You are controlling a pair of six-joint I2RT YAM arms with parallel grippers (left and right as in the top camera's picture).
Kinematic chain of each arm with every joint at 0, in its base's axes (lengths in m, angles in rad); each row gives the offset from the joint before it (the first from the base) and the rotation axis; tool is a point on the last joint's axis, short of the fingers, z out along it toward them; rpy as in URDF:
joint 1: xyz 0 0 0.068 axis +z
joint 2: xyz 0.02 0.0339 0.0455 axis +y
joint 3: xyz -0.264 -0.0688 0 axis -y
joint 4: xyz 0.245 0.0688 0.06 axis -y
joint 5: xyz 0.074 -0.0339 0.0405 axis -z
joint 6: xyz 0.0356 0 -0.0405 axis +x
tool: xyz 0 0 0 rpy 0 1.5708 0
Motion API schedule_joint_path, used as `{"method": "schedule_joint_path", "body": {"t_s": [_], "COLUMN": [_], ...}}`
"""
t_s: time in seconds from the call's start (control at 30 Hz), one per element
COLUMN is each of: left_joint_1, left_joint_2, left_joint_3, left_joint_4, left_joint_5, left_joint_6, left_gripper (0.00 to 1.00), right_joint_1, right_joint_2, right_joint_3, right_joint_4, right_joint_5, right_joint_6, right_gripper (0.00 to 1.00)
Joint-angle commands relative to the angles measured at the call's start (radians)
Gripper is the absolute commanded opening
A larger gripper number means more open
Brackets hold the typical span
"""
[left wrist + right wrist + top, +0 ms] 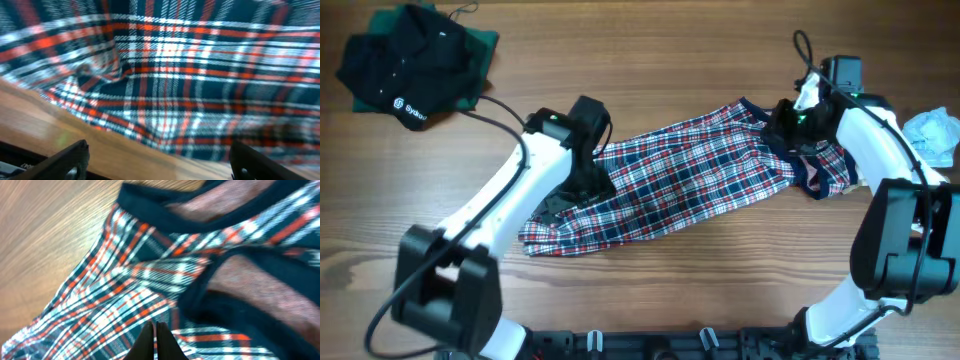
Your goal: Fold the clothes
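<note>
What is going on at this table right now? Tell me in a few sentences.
Two robot arms are handling a plaid garment lying long and unfolded across the wooden table. The left claw is open, low over its lower-left end. The right claw is shut by the navy waistband; whether it pinches cloth is unclear. A black garment lies top left.
</note>
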Motion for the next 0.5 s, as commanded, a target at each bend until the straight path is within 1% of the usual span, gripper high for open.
{"method": "schedule_joint_path", "body": {"t_s": [0.0, 0.1, 0.13, 0.17, 0.2, 0.23, 0.27, 0.3, 0.4, 0.47], "left_joint_1": [0.019, 0.033, 0.043, 0.054, 0.068, 0.081, 0.099, 0.116, 0.168, 0.192], "left_joint_2": [0.092, 0.152, 0.172, 0.186, 0.197, 0.206, 0.214, 0.220, 0.251, 0.277], "left_joint_3": [-0.029, -0.029, -0.029, -0.029, -0.029, -0.029, -0.029, -0.029, -0.029, -0.029], "left_joint_4": [0.060, 0.101, 0.108, 0.108, 0.108, 0.108, 0.108, 0.111, 0.145, 0.168], "left_joint_5": [0.024, 0.023, 0.023, 0.018, 0.016, 0.012, 0.012, 0.012, 0.012, 0.012], "left_joint_6": [0.050, 0.058, 0.058, 0.060, 0.077, 0.083, 0.090, 0.105, 0.169, 0.185], "left_gripper": [0.77, 0.58, 0.47, 0.30, 0.20, 0.15, 0.07, 0.04, 0.04, 0.04], "right_joint_1": [0.030, 0.047, 0.048, 0.048, 0.048, 0.048, 0.048, 0.048, 0.048, 0.048], "right_joint_2": [-0.028, -0.028, -0.028, -0.028, -0.028, -0.028, -0.028, -0.028, -0.028, -0.028], "right_joint_3": [0.025, 0.025, 0.025, 0.025, 0.025, 0.025, 0.025, 0.025, 0.025, 0.025], "right_joint_4": [-0.001, -0.002, -0.002, -0.003, -0.004, -0.005, -0.004, -0.003, -0.003, -0.002], "right_joint_5": [-0.031, -0.031, -0.030, -0.031, -0.030, -0.030, -0.030, -0.030, -0.030, -0.031], "right_joint_6": [-0.035, -0.035, -0.036, -0.038, -0.038, -0.039, -0.038, -0.038, -0.037, -0.037], "right_gripper": [0.04, 0.04, 0.05, 0.04, 0.04, 0.04, 0.04, 0.04, 0.04, 0.04]}}
